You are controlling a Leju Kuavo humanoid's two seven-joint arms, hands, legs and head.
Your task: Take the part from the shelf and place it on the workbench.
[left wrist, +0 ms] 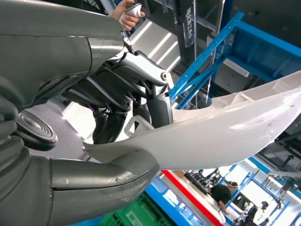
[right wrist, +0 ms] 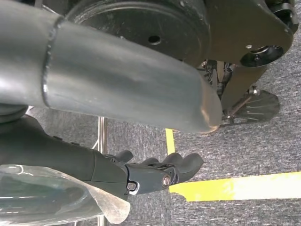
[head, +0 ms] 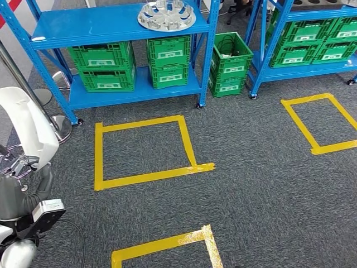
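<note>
The left hand (left wrist: 117, 122) clamps its fingers (left wrist: 106, 174) on the white part (left wrist: 227, 134) for carrying (desk unseen), while the right hand (right wrist: 156, 172) hangs loosely curled, holding nothing.

White part (left wrist: 227, 136): glossy smooth plastic, moulded. Left hand (left wrist: 117, 117): matt grey thumb, dark glossy fingers w/ metal pins. Right hand (right wrist: 156, 172): matt dark fingers. Shelf (head: 105, 25): blue painted metal, smooth, semi-gloss. Crates (head: 105, 66): green ribbed plastic. Wheel cover (head: 167, 14): silvery, shiny. Floor (head: 261, 184): rough grey carpet; tape (head: 143, 177): yellow, slight sheen.
</note>
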